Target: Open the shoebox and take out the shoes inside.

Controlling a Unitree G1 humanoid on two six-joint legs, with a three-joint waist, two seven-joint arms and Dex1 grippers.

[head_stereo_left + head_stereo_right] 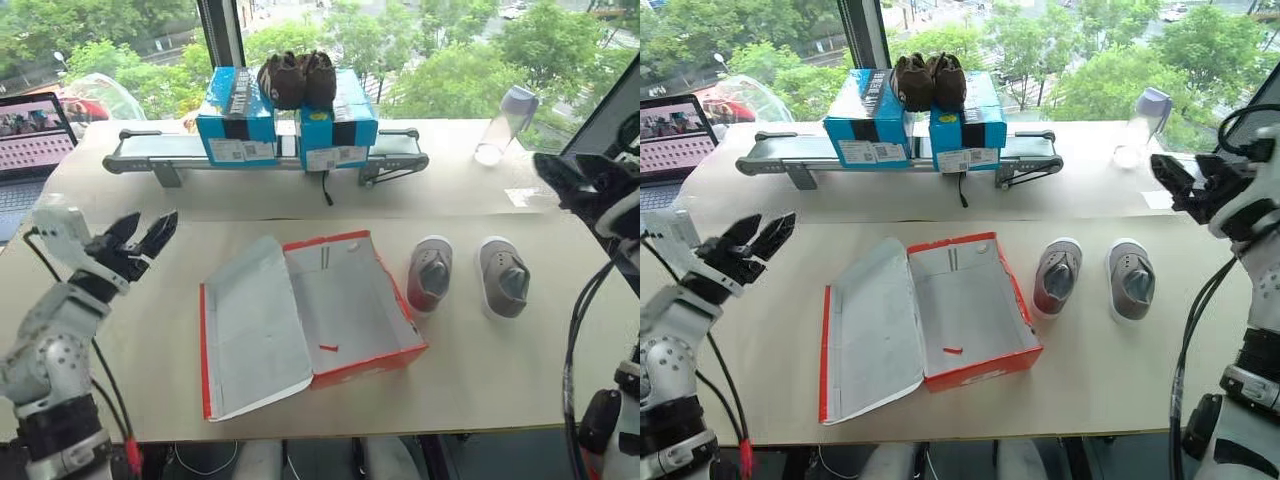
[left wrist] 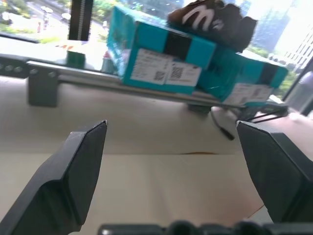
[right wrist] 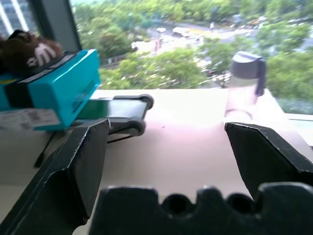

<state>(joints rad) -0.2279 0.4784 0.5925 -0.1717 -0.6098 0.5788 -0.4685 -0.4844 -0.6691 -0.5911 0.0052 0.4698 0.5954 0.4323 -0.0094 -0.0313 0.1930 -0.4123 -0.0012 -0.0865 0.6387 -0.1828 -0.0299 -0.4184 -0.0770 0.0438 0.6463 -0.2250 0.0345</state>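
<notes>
A: Since the flat red cardboard shoebox [image 1: 330, 310] lies open and empty mid-desk, what's left?

B: Nothing, I judge: both small grey sneakers [image 1: 431, 273] stand right of it; left tool [image 1: 140, 240] and right tool [image 1: 1185, 180] gape wide, empty.

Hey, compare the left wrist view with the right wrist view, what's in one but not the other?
Left wrist view: the left claw, open, faces two blue boxes side by side on the conveyor, with their white labels and codes readable.

Right wrist view: the right claw, also open, faces a clear water bottle with a grey cap by the window, and the conveyor's rounded end.

Both: a blue box with black stripe, the dark brown fuzzy shoes on top, the pale table, and trees outside.
</notes>
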